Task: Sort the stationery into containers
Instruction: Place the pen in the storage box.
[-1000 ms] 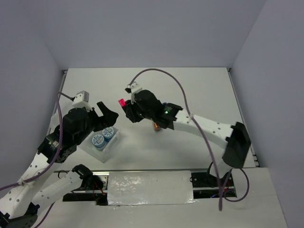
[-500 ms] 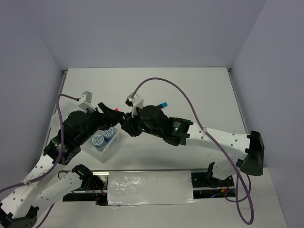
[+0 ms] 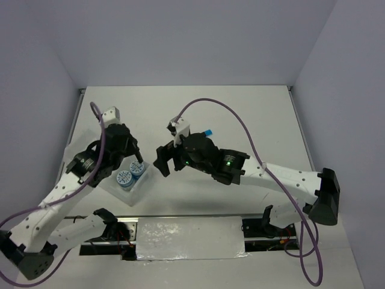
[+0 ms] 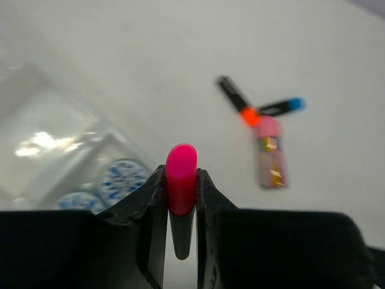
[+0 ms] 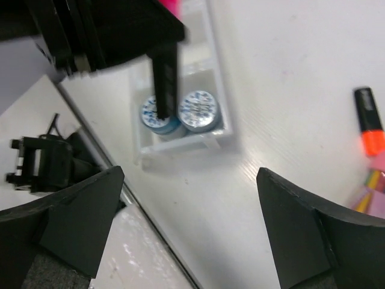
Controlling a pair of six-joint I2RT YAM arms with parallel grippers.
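Since a second ago the pink-capped marker (image 4: 181, 174) has been changing owners. It was sitting in the right gripper (image 3: 163, 161) over the middle of the table (image 3: 252, 114), and now the left gripper (image 4: 181, 180) is pinching it, with the right arm still stretched toward the left side. The left fingers are pressing on the marker's body from both sides, the pink cap sticking up between them and the black body hanging down. In the right wrist view that black end is hanging over the tray (image 5: 219, 90), right above the two blue rolls (image 5: 200, 110) standing side by side in one end compartment. Whether it is touching them I cannot tell. The right gripper is standing spread wide, holding nothing, just beside the left one and near the tray. Further out on the table, an orange-capped marker (image 4: 236, 101), a blue-capped marker (image 4: 283, 107) and a pink-topped stick (image 4: 269, 150) are lying with their ends close together, well apart from the tray.
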